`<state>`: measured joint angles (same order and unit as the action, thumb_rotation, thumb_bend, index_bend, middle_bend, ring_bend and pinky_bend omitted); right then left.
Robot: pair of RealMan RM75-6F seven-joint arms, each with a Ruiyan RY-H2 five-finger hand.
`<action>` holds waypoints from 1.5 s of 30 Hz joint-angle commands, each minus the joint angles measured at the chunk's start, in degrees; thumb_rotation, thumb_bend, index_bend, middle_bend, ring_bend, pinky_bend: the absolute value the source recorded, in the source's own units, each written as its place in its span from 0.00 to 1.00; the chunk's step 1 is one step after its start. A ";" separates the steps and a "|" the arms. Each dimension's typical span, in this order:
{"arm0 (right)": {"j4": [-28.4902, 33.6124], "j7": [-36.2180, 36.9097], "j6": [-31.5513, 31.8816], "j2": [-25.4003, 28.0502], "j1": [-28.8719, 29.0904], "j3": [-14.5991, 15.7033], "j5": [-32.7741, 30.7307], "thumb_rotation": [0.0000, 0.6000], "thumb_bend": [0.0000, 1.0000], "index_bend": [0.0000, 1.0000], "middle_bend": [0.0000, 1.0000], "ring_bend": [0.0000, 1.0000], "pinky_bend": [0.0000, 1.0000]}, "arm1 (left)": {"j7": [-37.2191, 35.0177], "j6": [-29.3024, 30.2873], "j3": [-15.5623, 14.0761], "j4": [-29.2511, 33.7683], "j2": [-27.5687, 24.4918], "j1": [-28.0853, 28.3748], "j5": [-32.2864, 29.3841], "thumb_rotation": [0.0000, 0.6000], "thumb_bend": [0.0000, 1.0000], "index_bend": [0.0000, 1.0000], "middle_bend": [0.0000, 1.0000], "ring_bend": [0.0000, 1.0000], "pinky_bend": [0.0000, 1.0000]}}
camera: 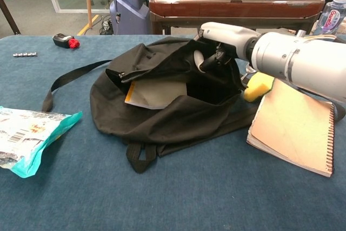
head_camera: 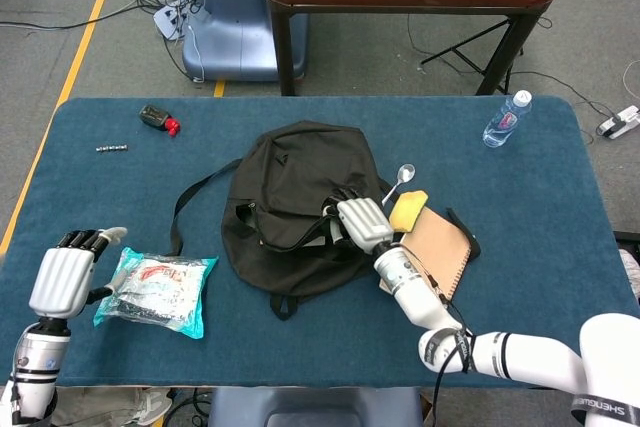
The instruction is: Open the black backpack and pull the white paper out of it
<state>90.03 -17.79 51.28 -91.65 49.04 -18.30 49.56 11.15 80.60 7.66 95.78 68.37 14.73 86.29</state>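
The black backpack [head_camera: 285, 177] lies in the middle of the blue table [head_camera: 560, 217], its mouth pulled wide open. In the chest view the backpack [camera: 162, 125] shows a white sheet of paper [camera: 154, 94] with an orange edge lying inside the opening. My right hand [head_camera: 362, 224] grips the upper flap at the bag's right side and holds it lifted; in the chest view the right hand [camera: 224, 36] has its fingers curled over the flap's rim. My left hand [head_camera: 62, 279] hovers at the near left corner, fingers apart and holding nothing.
A teal snack packet [head_camera: 155, 289] lies beside my left hand. A brown spiral notebook [head_camera: 438, 255], a yellow sponge [head_camera: 407, 210] and a spoon [head_camera: 400, 179] sit just right of the bag. A water bottle [head_camera: 506, 119] stands far right; a red-and-black object [head_camera: 158, 119] lies far left.
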 commanded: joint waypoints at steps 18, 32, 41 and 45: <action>-4.26 2.44 5.67 -0.84 -0.11 -4.11 -6.29 1.00 0.74 0.60 0.30 0.11 0.10 | -19.06 -7.52 0.34 -20.56 14.71 23.48 21.62 1.00 0.27 0.46 0.47 0.40 0.39; -5.24 -0.07 6.29 -0.40 0.81 -3.71 -8.09 1.00 0.74 0.60 0.30 0.11 0.10 | -24.86 -11.66 -2.80 -49.01 30.32 33.68 21.40 1.00 0.27 0.44 0.48 0.41 0.41; -8.29 -0.31 4.21 -1.26 2.14 -4.10 -10.41 1.00 0.74 0.60 0.29 0.11 0.10 | -27.47 -10.27 -5.77 -63.19 37.12 35.15 20.25 1.00 0.27 0.40 0.48 0.40 0.41; -10.30 -0.67 3.30 -1.77 3.12 -4.59 -11.81 1.00 0.74 0.60 0.29 0.11 0.10 | -28.78 -9.17 -7.00 -66.53 38.64 34.94 19.68 1.00 0.27 0.39 0.48 0.40 0.41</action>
<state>80.25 -18.34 54.88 -93.19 51.82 -22.69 38.16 -16.90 70.79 1.43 30.39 106.10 49.57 106.35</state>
